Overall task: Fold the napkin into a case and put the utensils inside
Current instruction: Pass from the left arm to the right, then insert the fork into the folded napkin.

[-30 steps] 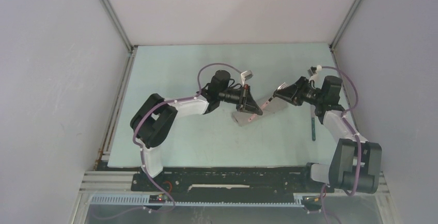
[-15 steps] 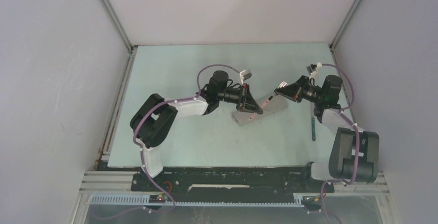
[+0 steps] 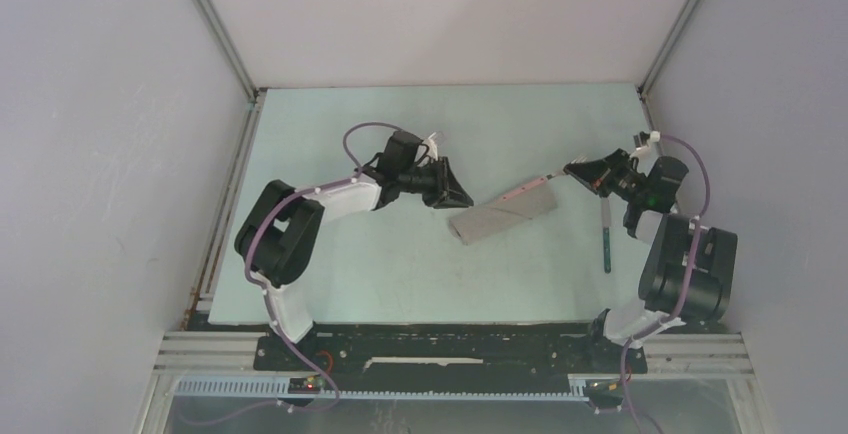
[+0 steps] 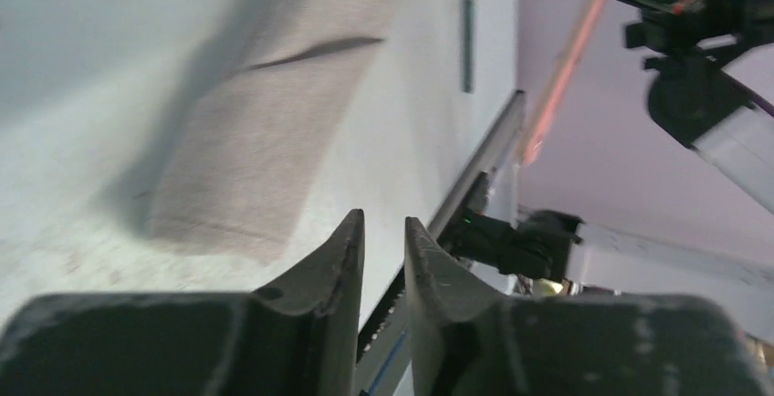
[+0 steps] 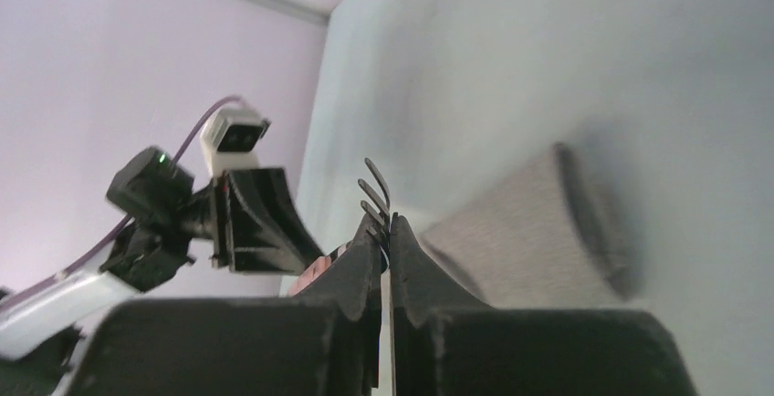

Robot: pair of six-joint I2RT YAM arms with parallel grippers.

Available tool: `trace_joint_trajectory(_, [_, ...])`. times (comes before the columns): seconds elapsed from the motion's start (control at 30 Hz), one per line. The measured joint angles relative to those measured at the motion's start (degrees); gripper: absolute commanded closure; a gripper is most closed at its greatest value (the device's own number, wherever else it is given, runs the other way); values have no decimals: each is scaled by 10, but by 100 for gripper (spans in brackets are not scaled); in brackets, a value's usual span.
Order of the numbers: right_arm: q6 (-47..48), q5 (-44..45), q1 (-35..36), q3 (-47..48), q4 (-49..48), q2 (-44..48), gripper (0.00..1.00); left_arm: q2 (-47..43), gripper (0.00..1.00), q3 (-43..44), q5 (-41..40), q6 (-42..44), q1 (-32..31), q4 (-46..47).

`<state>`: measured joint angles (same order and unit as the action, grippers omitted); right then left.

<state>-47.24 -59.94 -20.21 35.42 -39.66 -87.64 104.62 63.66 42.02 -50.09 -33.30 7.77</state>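
The napkin, folded into a narrow taupe-grey case (image 3: 503, 218), lies flat mid-table and also shows in the wrist views (image 4: 265, 140) (image 5: 534, 232). My right gripper (image 3: 570, 169) (image 5: 383, 224) is shut on the fork just below its tines (image 5: 374, 193). The fork's pink handle (image 3: 527, 190) (image 4: 568, 54) slants down-left to the case's far edge; whether its end sits inside is unclear. My left gripper (image 3: 466, 200) (image 4: 383, 218) sits just left of the case, its jaws slightly open with nothing between them. A dark teal utensil (image 3: 606, 240) (image 4: 467, 36) lies right of the case.
The pale table (image 3: 400, 264) is walled in by grey panels on three sides, with a metal rail (image 3: 225, 204) along its left edge. The right arm's base (image 3: 690, 284) stands close to the teal utensil.
My left gripper opened a little and drew back to the left. My right gripper shut on the fork and moved right, pulling it along.
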Motion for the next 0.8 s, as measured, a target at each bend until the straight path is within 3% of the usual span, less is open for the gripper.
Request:
trace_joint_trajectory(0.17, [39, 30, -17, 19, 23, -43, 100, 2, 89, 2, -60, 37, 6, -80])
trace_joint_trajectory(0.8, [217, 95, -3, 136, 189, -118, 100, 52, 94, 6, -87, 66, -6, -115])
